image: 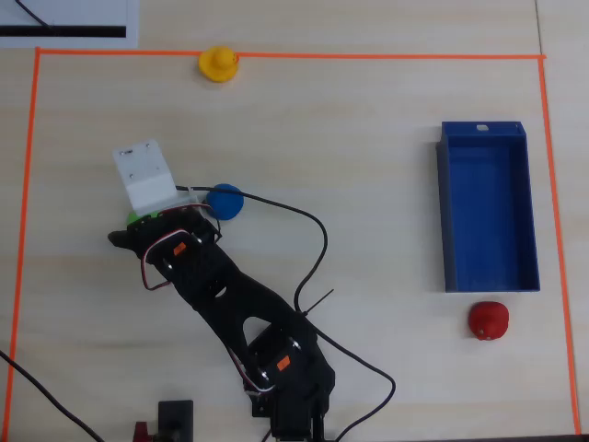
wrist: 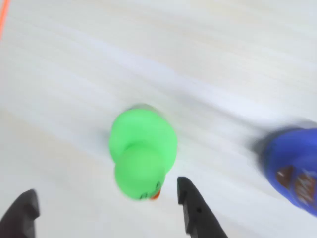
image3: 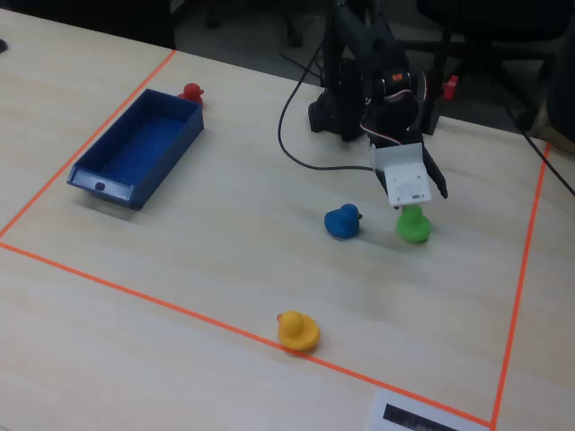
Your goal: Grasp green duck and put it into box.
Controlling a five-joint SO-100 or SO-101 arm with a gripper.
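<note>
While my black two-finger claw hangs spread apart over the small lime-green toy duck, nothing's touching yet. Blue rubber duck sits just right of it in the wrist view; the long dark-blue tray is well apart.

Pincer open, arm low

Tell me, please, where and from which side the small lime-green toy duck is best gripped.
Probably across the small lime-green toy duck's rounded body, just below the head, coming straight down from above. It sits upright and alone on the pale wooden table, and in the wrist view the open gripper already straddles its beak end. The blue toy duck stands apart to one side, so the fingers should have room.
</note>
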